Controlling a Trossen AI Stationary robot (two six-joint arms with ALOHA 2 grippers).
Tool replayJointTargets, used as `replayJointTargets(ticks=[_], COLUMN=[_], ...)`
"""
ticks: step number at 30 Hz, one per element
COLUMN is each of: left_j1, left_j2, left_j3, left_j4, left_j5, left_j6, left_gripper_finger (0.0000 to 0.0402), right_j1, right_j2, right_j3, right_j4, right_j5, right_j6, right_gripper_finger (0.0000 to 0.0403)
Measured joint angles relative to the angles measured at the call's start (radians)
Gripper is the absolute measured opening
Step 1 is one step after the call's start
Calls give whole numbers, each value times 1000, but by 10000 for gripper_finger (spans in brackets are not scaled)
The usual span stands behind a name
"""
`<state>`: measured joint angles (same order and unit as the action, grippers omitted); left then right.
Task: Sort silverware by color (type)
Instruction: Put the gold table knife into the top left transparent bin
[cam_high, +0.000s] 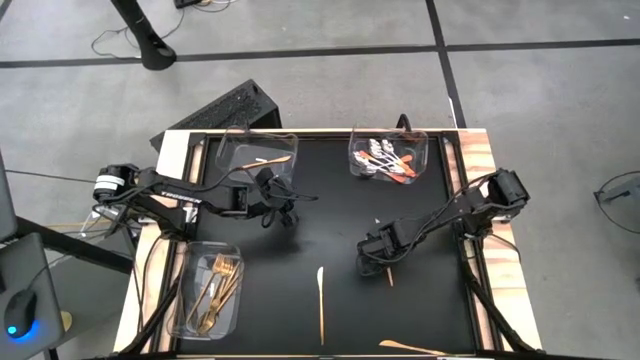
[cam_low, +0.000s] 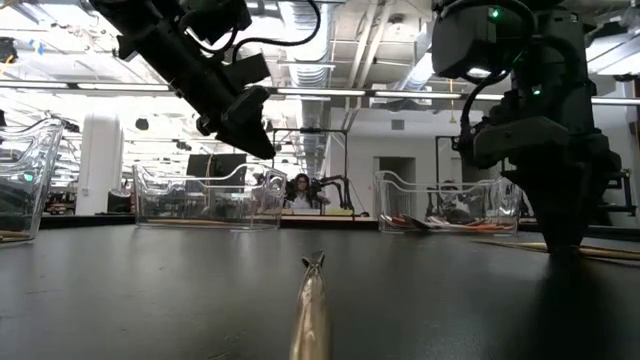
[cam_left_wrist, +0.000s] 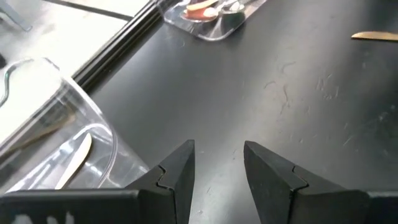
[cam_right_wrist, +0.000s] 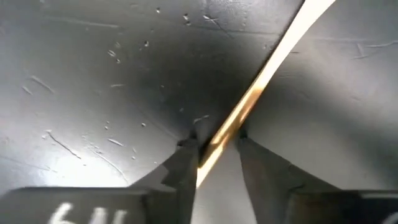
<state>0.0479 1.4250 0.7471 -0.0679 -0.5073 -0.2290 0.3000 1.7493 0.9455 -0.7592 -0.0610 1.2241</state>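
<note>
1. The right gripper (cam_high: 375, 252) is down at the black desk (cam_high: 330, 220), right of centre, its fingers (cam_right_wrist: 186, 165) clamped on a slim gold knife (cam_right_wrist: 249, 106) that runs slantwise between them; in the high view only the knife's end pokes out below the gripper.
2. The left gripper (cam_high: 283, 213) hangs above the desk just beside the rear-left clear tray (cam_high: 257, 150), its fingers (cam_left_wrist: 180, 171) apart and holding nothing.
3. That tray holds 1 pale gold knife (cam_high: 272, 159).
4. The rear-right tray (cam_high: 388, 155) holds silver-headed spoons with orange-red handles (cam_high: 385, 163).
5. The front-left tray (cam_high: 207, 290) holds gold forks (cam_high: 220, 285).
6. A second gold knife (cam_high: 320, 298) lies loose on the desk at front centre, pointing front to back.
7. Another gold piece (cam_high: 412, 347) lies at the front edge, farther right.
</note>
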Motion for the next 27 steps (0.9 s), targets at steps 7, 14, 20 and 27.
replayJointTargets(ticks=[7,14,20,27], left_j1=[0,-23,-49,-54], left_j2=[0,0,0,0], left_j3=[0,0,0,0], left_j4=[-4,-4,-14,-13], left_j5=[-2,-2,-4,-15], left_j6=[-21,-39,-49,-56], left_gripper_finger=[123,123,123,123], right_j1=[-1,1,3,30], right_j2=[-36,-29,-28,-28], right_j3=[-3,-3,-3,-3], right_j4=[-44,-48,-46,-48], right_j5=[-12,-20,15,66], right_j6=[-154,-347,-367,-372], right_gripper_finger=[36,20,29,9])
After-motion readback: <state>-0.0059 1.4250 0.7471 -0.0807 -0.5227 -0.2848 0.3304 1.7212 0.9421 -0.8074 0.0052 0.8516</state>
